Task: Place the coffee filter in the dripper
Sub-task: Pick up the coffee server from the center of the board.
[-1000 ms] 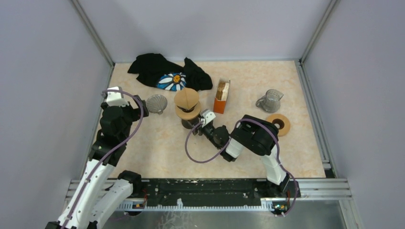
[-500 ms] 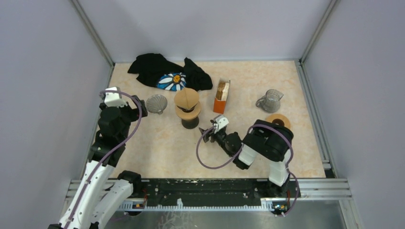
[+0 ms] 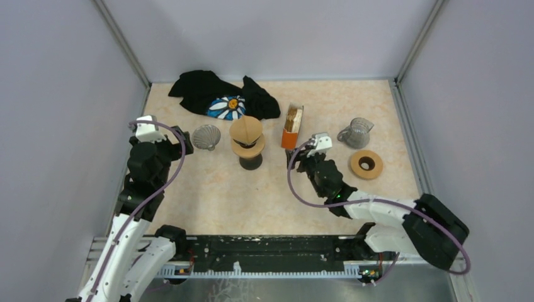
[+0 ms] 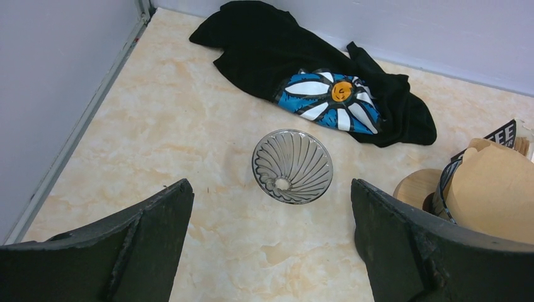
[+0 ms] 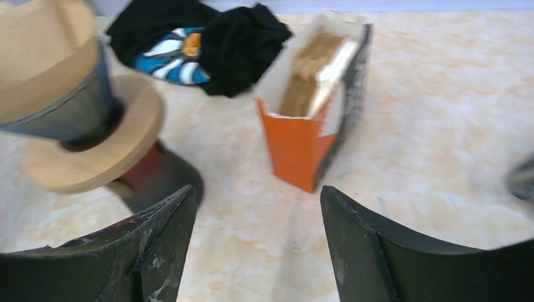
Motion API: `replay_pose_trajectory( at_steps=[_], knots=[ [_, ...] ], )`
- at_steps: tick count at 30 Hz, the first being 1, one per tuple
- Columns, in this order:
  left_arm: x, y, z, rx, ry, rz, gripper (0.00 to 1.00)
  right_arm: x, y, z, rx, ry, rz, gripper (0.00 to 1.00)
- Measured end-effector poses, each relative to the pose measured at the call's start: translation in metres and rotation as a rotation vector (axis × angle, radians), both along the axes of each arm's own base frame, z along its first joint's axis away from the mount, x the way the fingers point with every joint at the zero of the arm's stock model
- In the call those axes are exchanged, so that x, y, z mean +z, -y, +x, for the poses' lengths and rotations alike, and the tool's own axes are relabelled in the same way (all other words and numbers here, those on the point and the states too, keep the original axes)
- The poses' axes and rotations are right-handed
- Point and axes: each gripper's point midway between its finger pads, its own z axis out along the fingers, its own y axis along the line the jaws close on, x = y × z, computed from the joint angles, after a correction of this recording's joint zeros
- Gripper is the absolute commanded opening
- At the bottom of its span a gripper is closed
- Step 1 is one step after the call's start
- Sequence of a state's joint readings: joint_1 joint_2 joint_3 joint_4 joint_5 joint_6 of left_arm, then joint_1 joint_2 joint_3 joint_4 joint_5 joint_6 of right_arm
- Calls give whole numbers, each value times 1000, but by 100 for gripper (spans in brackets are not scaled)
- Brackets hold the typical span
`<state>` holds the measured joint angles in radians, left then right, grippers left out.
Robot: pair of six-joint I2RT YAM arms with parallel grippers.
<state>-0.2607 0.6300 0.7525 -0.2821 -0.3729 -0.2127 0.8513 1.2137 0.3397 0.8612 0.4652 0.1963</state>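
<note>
While the jaws of the left gripper stand wide apart with nothing between them, the jaws of the right gripper are likewise spread and hold nothing. The left gripper hovers at the left side of the table. It points at a clear ribbed glass cone, which lies on the table just beyond the jaws without touching them. The right gripper sits near the middle of the table, facing an orange filter box. The box stands upright with its top open and brown filters inside; it is near the jaws but clear of them.

To the left of the box stands the dripper, a dark cone seated in a wooden collar on a dark base. The coffee filter, of brown paper, sits in the mouth of the dripper with its rim rising above the dripper's edge.

At the far left of the table lies a black cloth with a daisy print. To the right of the right gripper, a glass jug stands just on the far side of a wooden ring.
</note>
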Motion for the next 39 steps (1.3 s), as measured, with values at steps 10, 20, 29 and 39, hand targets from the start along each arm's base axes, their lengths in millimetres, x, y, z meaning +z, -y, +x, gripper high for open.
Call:
replay_pose_trajectory(
  at_steps=[10, 20, 29, 39],
  knots=[
    [2, 2, 0, -15, 9, -5, 99, 10, 85, 29, -288, -251, -96, 77],
    [1, 4, -1, -26, 9, -8, 99, 4, 169, 64, -559, -506, -96, 80],
    [0, 6, 0, -42, 9, -12, 99, -23, 196, 97, -750, -687, -50, 79],
    [-2, 3, 0, -32, 6, -13, 99, -43, 210, 130, -963, -761, 58, 71]
  ],
)
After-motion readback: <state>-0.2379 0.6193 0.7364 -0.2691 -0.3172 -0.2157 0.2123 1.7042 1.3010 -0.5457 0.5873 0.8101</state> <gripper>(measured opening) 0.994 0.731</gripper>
